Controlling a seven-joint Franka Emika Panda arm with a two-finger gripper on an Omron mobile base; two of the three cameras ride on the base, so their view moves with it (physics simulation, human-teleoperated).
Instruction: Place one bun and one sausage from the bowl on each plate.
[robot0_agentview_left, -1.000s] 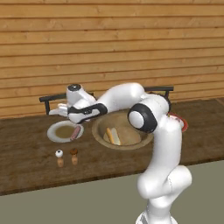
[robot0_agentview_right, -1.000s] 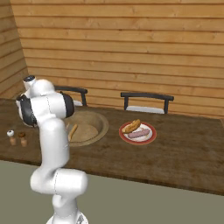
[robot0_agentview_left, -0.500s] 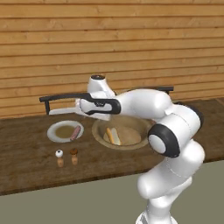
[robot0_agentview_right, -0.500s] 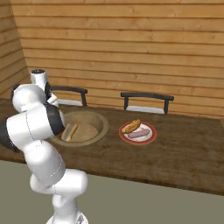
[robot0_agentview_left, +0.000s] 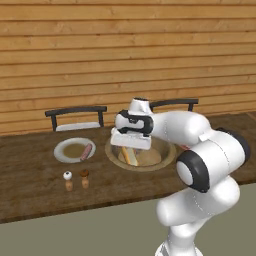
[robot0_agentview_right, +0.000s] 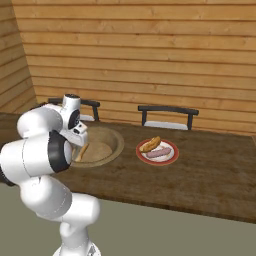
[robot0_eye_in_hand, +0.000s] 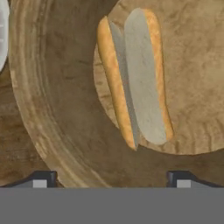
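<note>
I see the arm has swung right from over the grey plate (robot0_agentview_left: 69, 149) to hang bent above the bowl (robot0_agentview_left: 162, 159). My gripper (robot0_eye_in_hand: 111, 178) points down into it, fingers spread wide, holding nothing. One split bun (robot0_eye_in_hand: 133, 76) lies in the bowl. A sausage (robot0_agentview_left: 86, 151) sits on the grey plate; the red-rimmed plate (robot0_agentview_right: 171, 157) carries a bun and sausage.

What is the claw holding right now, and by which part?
Nothing. The claw is open and empty, above the bowl, with the bun lying untouched on the bowl's floor.
</note>
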